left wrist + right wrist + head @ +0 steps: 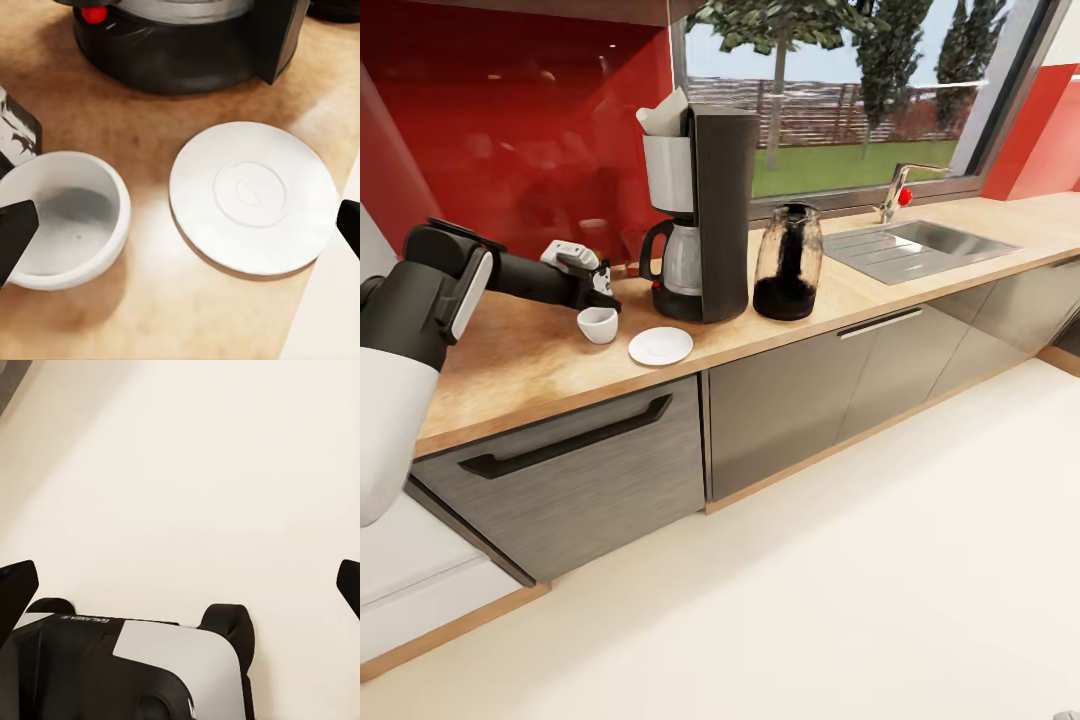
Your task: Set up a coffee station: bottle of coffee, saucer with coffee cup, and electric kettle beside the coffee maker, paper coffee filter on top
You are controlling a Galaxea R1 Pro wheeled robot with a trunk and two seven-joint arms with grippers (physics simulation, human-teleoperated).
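Countertop [550, 365] carries coffee maker [705, 210], kettle [787, 262] | saucer [661, 346] bare, before the maker | cup [598, 324] just beside saucer, beneath left gripper [600, 290], jaws wide | right gripper [180, 577] wide, over floor [225, 472]

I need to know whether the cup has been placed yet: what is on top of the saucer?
Nothing. The saucer lies bare on the countertop; the coffee cup stands beside it, apart, on the wood.

Coffee maker [187, 45] top in full view
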